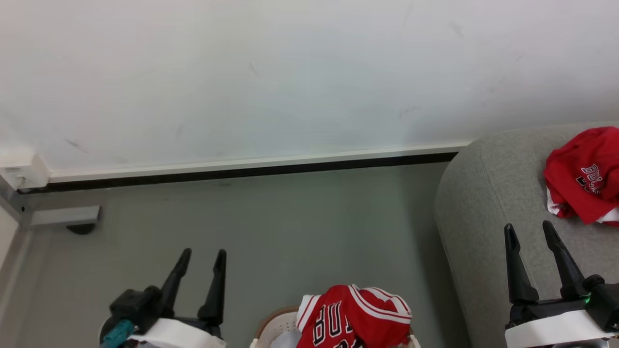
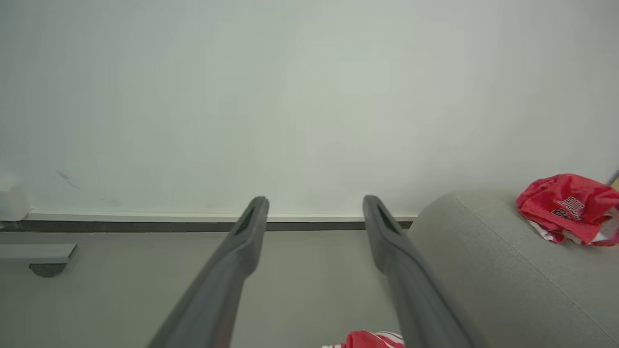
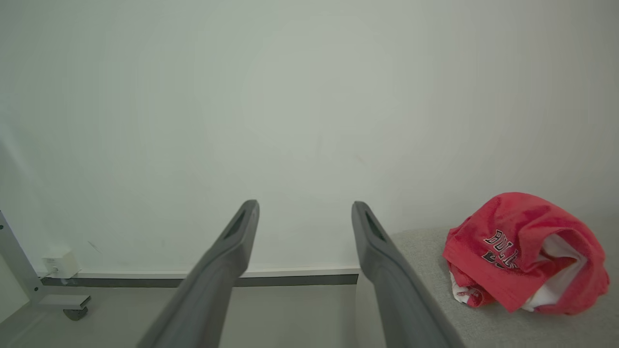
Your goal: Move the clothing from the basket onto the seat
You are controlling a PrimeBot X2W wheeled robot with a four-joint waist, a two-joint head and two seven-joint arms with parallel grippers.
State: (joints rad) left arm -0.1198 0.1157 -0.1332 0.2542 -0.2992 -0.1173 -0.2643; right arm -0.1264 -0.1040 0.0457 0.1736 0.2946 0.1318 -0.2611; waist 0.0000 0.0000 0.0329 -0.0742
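**Item 1, my left pincer [image 1: 203, 253].** Fingers apart with nothing between them. They point up and a little rightward over the bare floor [image 1: 271, 232], toward the wall [image 1: 290, 72]. The pale wrist cuff sits low, at the near edge of the head view.

**Item 2, my right pincer [image 1: 528, 226].** Fingers apart and empty, poised above the near part of the seat [image 1: 483, 203], tips toward the wall.

**Item 3, basket [image 1: 271, 321].** It stands between my two pincers, nearer to me than either pair of tips. The head view supplies its tan rim and white wall.

**Item 4, red jersey [image 1: 355, 316].** Heaped in the basket, with white-and-red striped trim. The black-and-white block letters "BU" are readable and the rest is folded under. My left wrist view catches its top edge between my left fingers, low down.

**Item 5, red garment [image 1: 582, 174].** Crumpled on the seat, beyond and to the right of my right pincer's tips and apart from them. The right wrist view adds detail: white fabric showing inside the folds and the lettering "BUL". A second line beneath is too creased to read.

**Item 6, surroundings.** A skirting board [image 1: 251, 166] runs along the foot of the wall. A grey frame foot [image 1: 63, 216] and a small white box [image 1: 24, 171] lie beyond and to the left of my left pincer.
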